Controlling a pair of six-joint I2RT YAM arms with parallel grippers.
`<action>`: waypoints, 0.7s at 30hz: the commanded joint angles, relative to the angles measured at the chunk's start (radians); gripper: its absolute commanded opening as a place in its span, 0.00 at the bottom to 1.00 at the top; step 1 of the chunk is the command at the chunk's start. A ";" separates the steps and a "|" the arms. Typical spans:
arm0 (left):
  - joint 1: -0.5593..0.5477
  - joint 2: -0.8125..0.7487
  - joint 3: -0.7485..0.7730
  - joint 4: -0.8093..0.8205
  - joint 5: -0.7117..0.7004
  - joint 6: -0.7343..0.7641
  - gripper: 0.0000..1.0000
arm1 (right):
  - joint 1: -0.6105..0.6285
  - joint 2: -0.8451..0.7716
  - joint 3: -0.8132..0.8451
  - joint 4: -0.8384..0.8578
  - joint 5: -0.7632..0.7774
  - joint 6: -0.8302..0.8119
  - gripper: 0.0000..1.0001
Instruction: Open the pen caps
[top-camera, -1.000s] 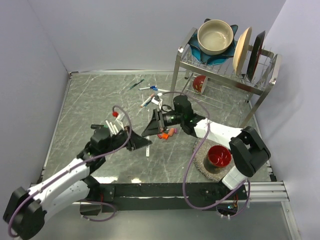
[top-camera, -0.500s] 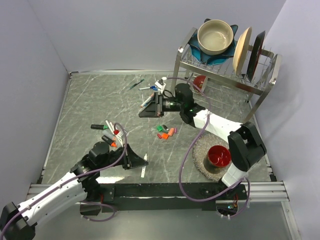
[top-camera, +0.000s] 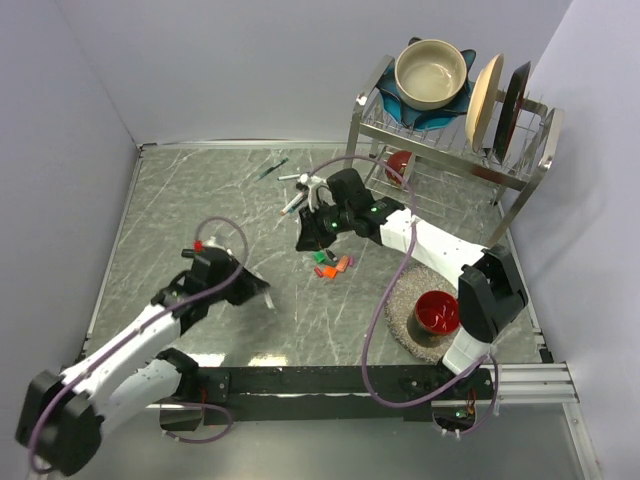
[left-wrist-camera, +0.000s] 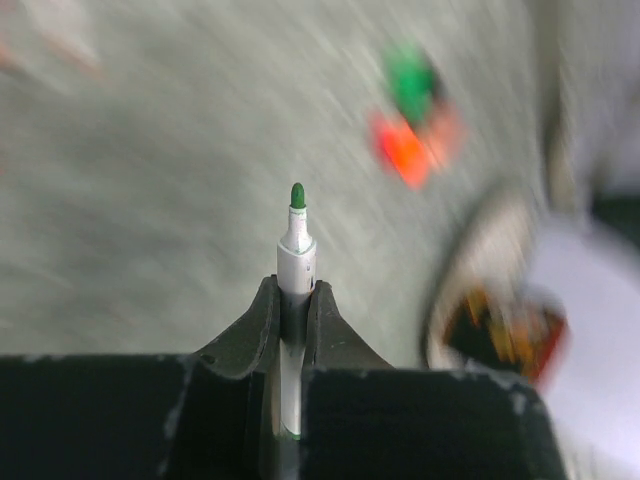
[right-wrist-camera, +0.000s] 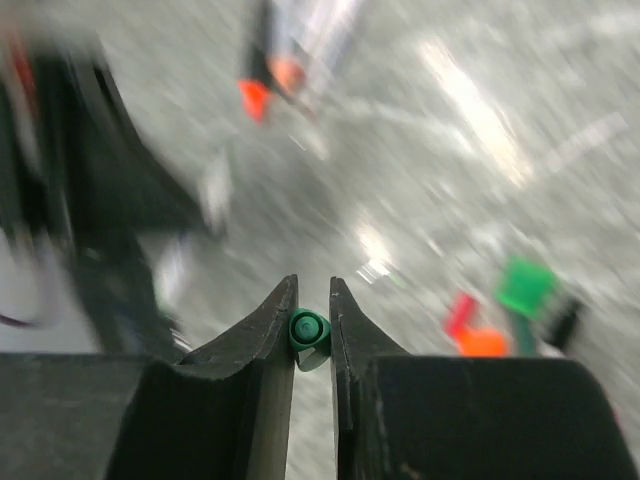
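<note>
1. L arm (top-camera: 150, 335), nearest the bases: left jaws clenched on a white marker barrel (left-wrist-camera: 297, 262). The barrel's long axis runs crosswise to the jaws. The green nib (left-wrist-camera: 297, 195) points fwd and is bare, i.e. no cap on it. Pos.: near-left of the loose cap pile (top-camera: 332, 266), well apart from it.

2. Cap pile: green, orange and red pcs lying close together on the desk (top-camera: 200, 190). Ref. point for all positions here.

3. R arm (top-camera: 430, 250) reaches in from the right of the pile. The right jaws are clenched on a green cap (right-wrist-camera: 309, 329), gripped across its width and seen end-on by the wrist cam. Pos.: just beyond the pile, slightly left. Height over the desk: well clear of it.

4. Key relation: cap and barrel are apart, each in its own jaws. The pile lies just near-right of the right jaws, so the R arm is the nearer one. Judged step: this marker is open. Likely next is a short move toward the pile, then release of the cap. Risk: the cap rolls on release.

5. Beyond the pile, far side: more markers (top-camera: 298, 182). Capped or not: cannot tell.
</note>
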 joint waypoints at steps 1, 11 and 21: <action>0.230 0.115 0.083 -0.022 -0.057 0.138 0.01 | -0.009 0.038 0.031 -0.202 0.165 -0.255 0.04; 0.382 0.469 0.338 -0.093 -0.291 0.201 0.08 | -0.055 0.093 0.066 -0.273 0.179 -0.301 0.05; 0.448 0.569 0.395 -0.136 -0.381 0.216 0.12 | -0.063 0.116 0.078 -0.290 0.161 -0.315 0.06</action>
